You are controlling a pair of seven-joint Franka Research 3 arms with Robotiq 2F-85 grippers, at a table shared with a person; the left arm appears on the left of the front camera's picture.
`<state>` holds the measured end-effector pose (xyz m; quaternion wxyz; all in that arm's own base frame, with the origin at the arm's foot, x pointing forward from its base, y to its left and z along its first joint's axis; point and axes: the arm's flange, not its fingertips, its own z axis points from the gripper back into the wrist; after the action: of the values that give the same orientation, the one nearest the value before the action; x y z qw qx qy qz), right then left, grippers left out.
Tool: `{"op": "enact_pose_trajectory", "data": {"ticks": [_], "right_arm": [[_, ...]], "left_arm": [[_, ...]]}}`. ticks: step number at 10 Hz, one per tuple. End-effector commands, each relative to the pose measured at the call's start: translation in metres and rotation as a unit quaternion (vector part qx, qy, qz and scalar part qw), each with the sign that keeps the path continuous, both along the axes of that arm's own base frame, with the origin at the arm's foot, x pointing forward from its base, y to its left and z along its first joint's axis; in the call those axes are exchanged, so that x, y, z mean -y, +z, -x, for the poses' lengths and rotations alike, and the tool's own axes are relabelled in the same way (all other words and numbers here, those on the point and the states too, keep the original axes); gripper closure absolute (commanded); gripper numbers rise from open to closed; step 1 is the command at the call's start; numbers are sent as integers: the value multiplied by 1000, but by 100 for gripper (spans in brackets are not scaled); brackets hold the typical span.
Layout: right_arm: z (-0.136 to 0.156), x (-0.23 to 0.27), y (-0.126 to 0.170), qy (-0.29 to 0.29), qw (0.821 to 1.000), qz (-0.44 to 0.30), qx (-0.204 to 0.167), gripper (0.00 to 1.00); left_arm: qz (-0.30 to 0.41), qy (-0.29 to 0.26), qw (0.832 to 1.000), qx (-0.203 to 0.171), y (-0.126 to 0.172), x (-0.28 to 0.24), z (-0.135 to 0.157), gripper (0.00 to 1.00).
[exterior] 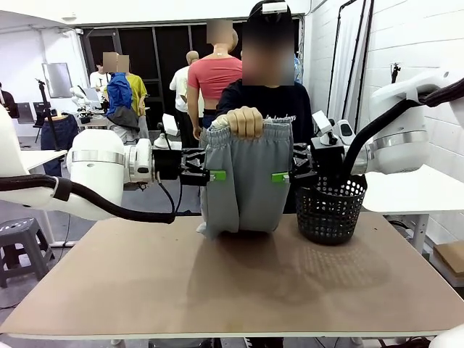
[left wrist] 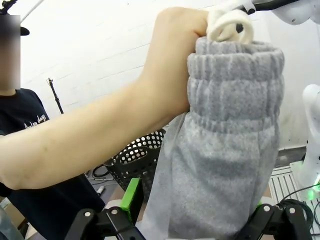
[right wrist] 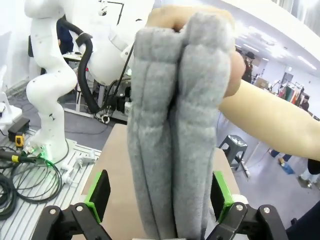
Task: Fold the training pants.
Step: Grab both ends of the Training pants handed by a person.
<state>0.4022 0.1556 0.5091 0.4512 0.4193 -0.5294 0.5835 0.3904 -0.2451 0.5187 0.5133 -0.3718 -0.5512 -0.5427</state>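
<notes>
A black basket (exterior: 330, 210) stands just beside the hanging training pants (exterior: 243, 181).

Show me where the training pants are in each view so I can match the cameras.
Front view: training pants hang at centre, beside the black basket.
Left wrist view: training pants hang in the right half, waistband uppermost.
Right wrist view: training pants hang down the centre.
Shared landmark: the person's hand gripping the waistband on top.
</notes>
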Motion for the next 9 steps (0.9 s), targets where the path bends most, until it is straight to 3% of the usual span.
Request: {"op": "enact_pose_trajectory", "data": {"ticks": [1,4,9], "right_arm": [[-7,-5,7,3,999,-16,-32,0],[-12,-11,10,2,999,-16,-37,0],[-15,-12,13,19,998,-38,-51,0]], "left_arm": [[2,29,999,-21,-3,13,4,0],[5,31,999,-31,1,27,10,0],[41,18,999,-16,10,32,10,0]]}}
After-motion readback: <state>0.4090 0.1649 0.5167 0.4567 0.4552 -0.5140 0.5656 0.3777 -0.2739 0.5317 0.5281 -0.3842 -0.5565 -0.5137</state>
